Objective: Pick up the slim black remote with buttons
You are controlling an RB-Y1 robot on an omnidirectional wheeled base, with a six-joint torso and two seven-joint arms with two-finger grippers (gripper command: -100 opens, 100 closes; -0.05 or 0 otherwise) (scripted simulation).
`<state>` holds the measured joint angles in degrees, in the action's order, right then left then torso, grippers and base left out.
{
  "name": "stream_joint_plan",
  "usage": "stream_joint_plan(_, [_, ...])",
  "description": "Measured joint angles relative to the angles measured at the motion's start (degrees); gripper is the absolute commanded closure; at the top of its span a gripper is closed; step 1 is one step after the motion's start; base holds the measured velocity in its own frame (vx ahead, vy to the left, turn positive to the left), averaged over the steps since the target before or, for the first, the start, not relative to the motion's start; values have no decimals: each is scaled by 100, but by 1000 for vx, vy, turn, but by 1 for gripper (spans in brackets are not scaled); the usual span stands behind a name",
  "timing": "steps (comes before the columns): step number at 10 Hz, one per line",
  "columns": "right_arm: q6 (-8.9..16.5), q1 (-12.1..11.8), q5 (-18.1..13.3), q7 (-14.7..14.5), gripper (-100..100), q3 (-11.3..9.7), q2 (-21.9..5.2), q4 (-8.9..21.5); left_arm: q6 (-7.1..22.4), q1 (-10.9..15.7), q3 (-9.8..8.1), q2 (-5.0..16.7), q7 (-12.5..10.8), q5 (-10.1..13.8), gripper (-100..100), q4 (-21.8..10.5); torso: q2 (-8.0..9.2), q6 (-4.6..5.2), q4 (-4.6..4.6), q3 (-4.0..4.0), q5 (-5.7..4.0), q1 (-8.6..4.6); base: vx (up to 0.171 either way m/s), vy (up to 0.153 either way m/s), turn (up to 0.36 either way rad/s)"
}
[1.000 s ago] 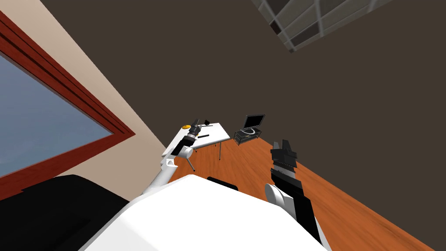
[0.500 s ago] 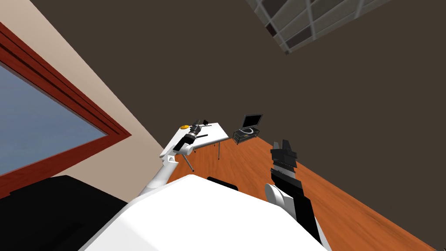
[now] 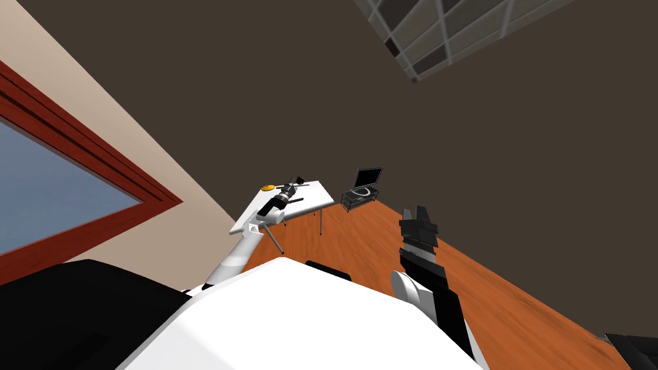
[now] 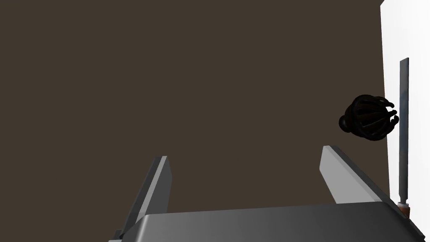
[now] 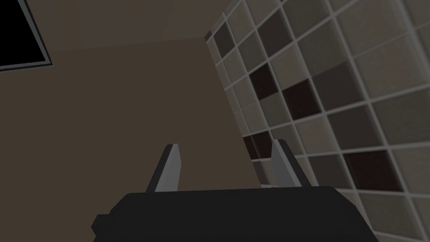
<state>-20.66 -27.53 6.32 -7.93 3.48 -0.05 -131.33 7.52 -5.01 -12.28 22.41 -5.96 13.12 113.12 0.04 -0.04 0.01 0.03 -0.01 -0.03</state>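
A slim black remote (image 3: 297, 200) lies on the small white table (image 3: 315, 198), close beside my left wrist. My left arm stretches over the table, and its gripper (image 3: 297, 182) is past the remote, near the far edge. In the left wrist view that gripper (image 4: 245, 153) is open with nothing between its fingers, facing a brown wall. Off to one side of it are a round black wire object (image 4: 368, 117) and a long thin grey strip (image 4: 404, 126) on the white tabletop (image 4: 405, 29). My right gripper (image 3: 417, 215) is held up away from the table, open (image 5: 225, 143).
A yellow object (image 3: 267, 187) sits at the table's far left corner. A small TV (image 3: 368, 176) on a low black stand (image 3: 358, 199) is right of the table against the brown wall. Orange wood floor (image 3: 385, 237) runs between. A red-framed window (image 3: 77, 186) is on the left wall.
The whole head view has shifted, so I have moved. My left arm has reached a little further across the table. The right arm holds its pose.
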Motion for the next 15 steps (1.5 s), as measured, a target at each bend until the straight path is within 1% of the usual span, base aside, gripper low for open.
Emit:
stream_joint_plan(1, [0,0,0,0,0,0,0,0,103,-13,-7,0,-2,3,-100,30,-1,0,0,-1,1,4,-1,-22,-94])
stream_joint_plan(2, [0,1,0,0,0,0,0,0,230,100,-39,66,-50,40,-100,-110,-3,3,-1,-2,0,0,1,-23,-82])
stream_joint_plan(3, [0,0,0,0,0,0,0,0,389,162,-68,120,-99,73,-100,-177,-4,1,-1,-2,0,-1,-1,-10,-2])
stream_joint_plan(4, [0,0,0,0,0,0,0,0,530,181,-74,112,-112,69,-100,-173,-2,0,-1,-1,0,2,0,-23,-115])
stream_joint_plan(6, [0,0,0,0,0,0,0,0,878,320,-133,228,-211,146,-100,-347,-4,0,-1,-2,0,-1,1,-16,-17])
stream_joint_plan(7, [0,0,0,0,0,0,0,0,982,329,-139,249,-229,162,-100,-383,-3,-1,-1,-2,1,3,8,-20,-84])
stream_joint_plan(8, [0,0,0,0,0,0,0,0,1154,454,-180,341,-288,219,-100,-512,-6,3,-1,-4,0,1,10,-18,-65])
stream_joint_plan(9, [0,0,0,0,0,0,0,0,1347,512,-206,409,-340,266,-100,-584,-7,0,-2,-4,0,1,19,-25,-92])
stream_joint_plan(10, [0,0,0,0,0,0,0,0,1530,625,-232,477,-401,315,-100,-741,-11,2,-2,-6,0,-1,20,-17,-44])
stream_joint_plan(12, [0,0,0,0,0,0,0,0,1835,651,-251,531,-457,367,-100,-836,-7,-1,-2,-4,1,4,13,-11,-27])
stream_joint_plan(13, [0,0,0,0,0,0,0,0,1968,743,-265,602,-501,425,-100,-1001,-10,1,-2,-6,1,3,21,-11,-58])
stream_joint_plan(14, [0,0,0,0,0,0,0,0,2115,800,-279,648,-541,462,-100,-1081,-11,0,-2,-6,1,3,12,-3,0])
stream_joint_plan(15, [0,0,0,0,0,0,0,0,2271,785,-290,656,-558,474,-100,-1064,-7,-2,-2,-4,1,5,32,-8,-44])
